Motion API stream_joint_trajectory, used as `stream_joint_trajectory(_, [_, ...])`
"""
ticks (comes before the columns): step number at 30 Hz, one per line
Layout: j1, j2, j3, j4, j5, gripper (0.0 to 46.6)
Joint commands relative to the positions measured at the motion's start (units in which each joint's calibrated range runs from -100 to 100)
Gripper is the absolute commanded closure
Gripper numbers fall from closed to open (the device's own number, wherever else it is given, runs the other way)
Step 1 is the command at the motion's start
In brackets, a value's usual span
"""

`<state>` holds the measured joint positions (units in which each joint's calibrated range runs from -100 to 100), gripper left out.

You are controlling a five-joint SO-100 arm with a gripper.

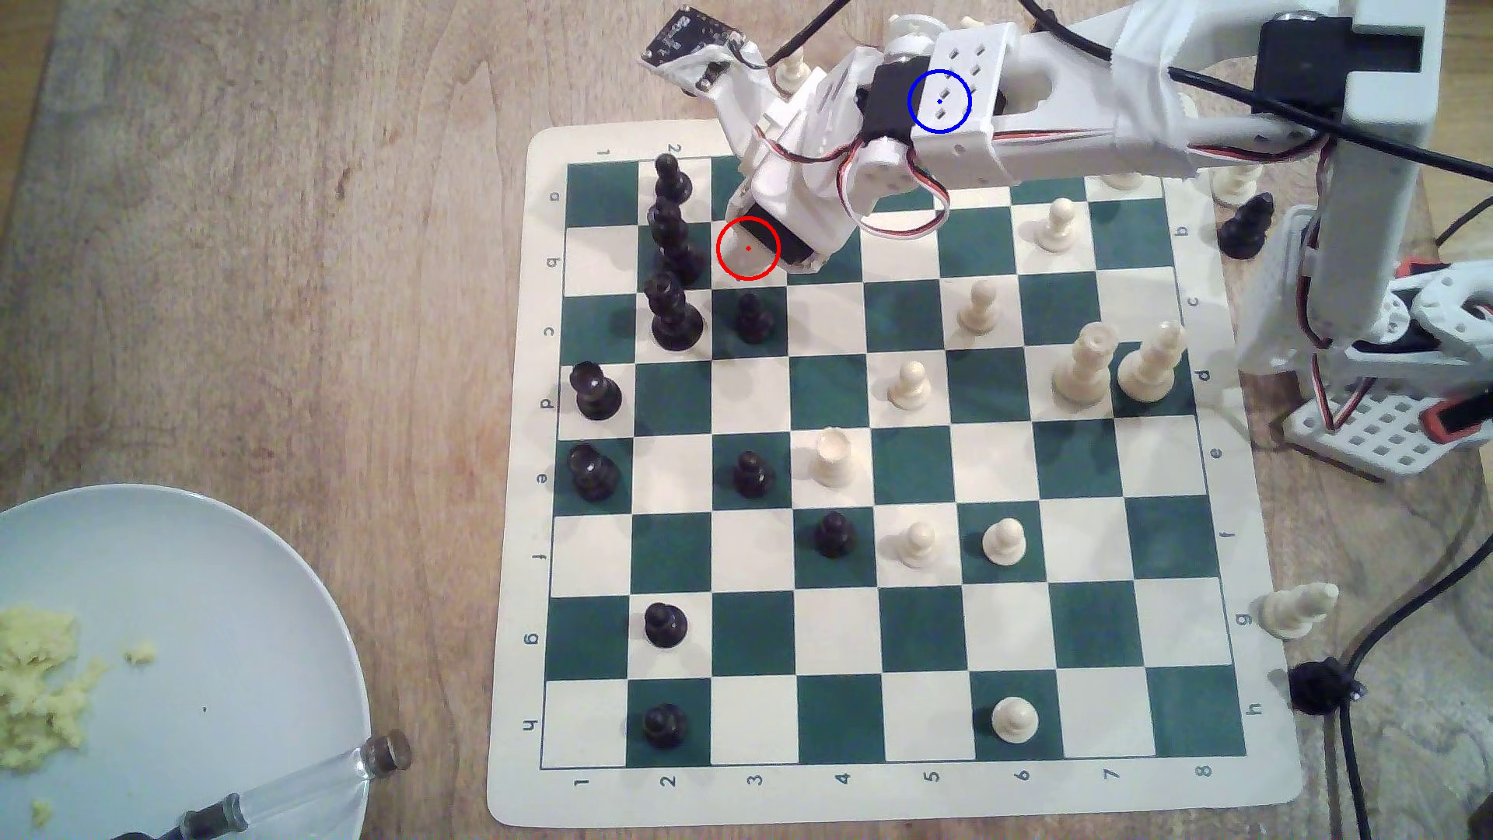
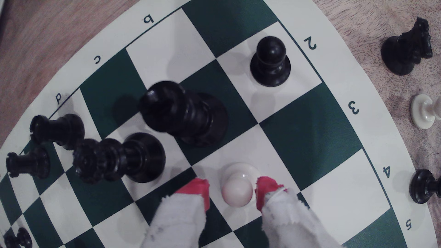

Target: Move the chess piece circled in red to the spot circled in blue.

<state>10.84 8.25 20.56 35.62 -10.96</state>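
In the wrist view the claw (image 2: 232,193) is spread, its two red-tipped fingers (image 2: 198,189) wrapped in white cloth standing either side of the chess piece (image 2: 237,192); a narrow gap shows on each side of the round head, so the claw brackets the cream pawn without pinching it; the pawn stands upright on a white square of the chessboard (image 2: 310,133), in the lower middle of that frame. In the exterior view the red ring (image 1: 748,248) sits in the upper middle of the frame, over the tip of the arm (image 1: 816,186), which covers the pawn there; the ring falls on the row lettered b, in the column numbered 3. The spot (image 1: 939,101), a blue ring, is drawn higher and further to the exterior view's right, over the arm's white wrist bracket near the top edge of the frame. Tall black pieces (image 1: 672,242) stand just beside the red ring on the exterior view's left; a black pawn (image 1: 753,317) stands on the square below it. A pale plate (image 1: 202,581) with yellow crumbs lies on the wooden tabletop (image 1: 283,283) at the lower left.
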Motion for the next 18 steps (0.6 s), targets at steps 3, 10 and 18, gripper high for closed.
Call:
stream_joint_trajectory(3, [-0.24,-2.57,-5.6,-1.38,-0.39,35.6])
stream_joint_trajectory(10, [-0.63,-2.57,-5.69,-1.38,-0.39,37.5])
stream_joint_trajectory(18, [-0.79,-2.99,-5.33,-1.38,-0.15,44.7])
